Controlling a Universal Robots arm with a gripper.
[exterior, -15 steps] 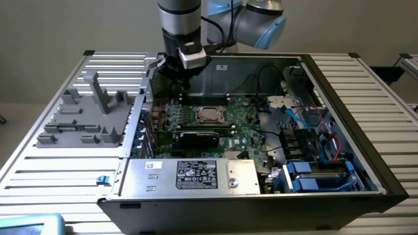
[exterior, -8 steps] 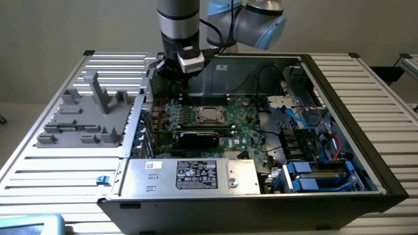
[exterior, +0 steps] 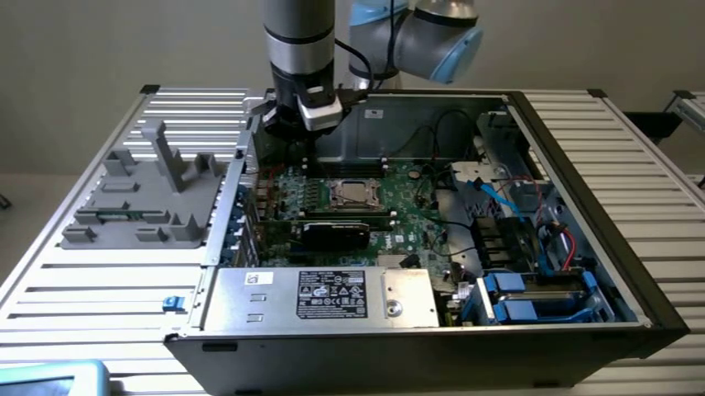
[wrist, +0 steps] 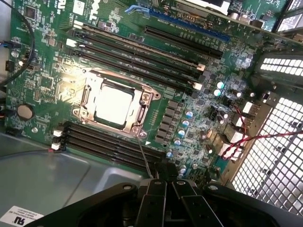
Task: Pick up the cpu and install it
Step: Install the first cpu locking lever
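Gripper: the gripper point(wrist: 165, 183) is seen in the wrist view with its two dark fingers brought fully together, and nothing is held between them.
Arm: in the exterior view the arm point(exterior: 299, 33) is lowered into the open computer case point(exterior: 617, 239), with the gripper hanging over the far part of the motherboard point(exterior: 414, 206), toward the exterior view's left.
Cpu: the cpu point(wrist: 113, 104) is found lying flat inside the metal socket frame point(wrist: 86, 94) at the middle of the motherboard, its pale silvery top brightly lit. In the exterior view it is seen apart from the gripper, nearer the camera.
Socket lever: a thin metal rod point(wrist: 144, 158) is seen running from the frame's corner toward the fingertips.
Memory slots: black slots point(wrist: 109, 142) are set just beside the socket on the gripper's side, and further rows point(wrist: 142, 49) on the opposite side.
Coin cell: a round battery point(wrist: 24, 111) is mounted near the board's edge.
Power supply: a silver box with a black label point(exterior: 319, 297) is fitted at the near wall of the case.
Table: a grey moulded fixture point(exterior: 144, 206) is placed on the slatted table point(exterior: 88, 289), at the exterior view's left of the case.
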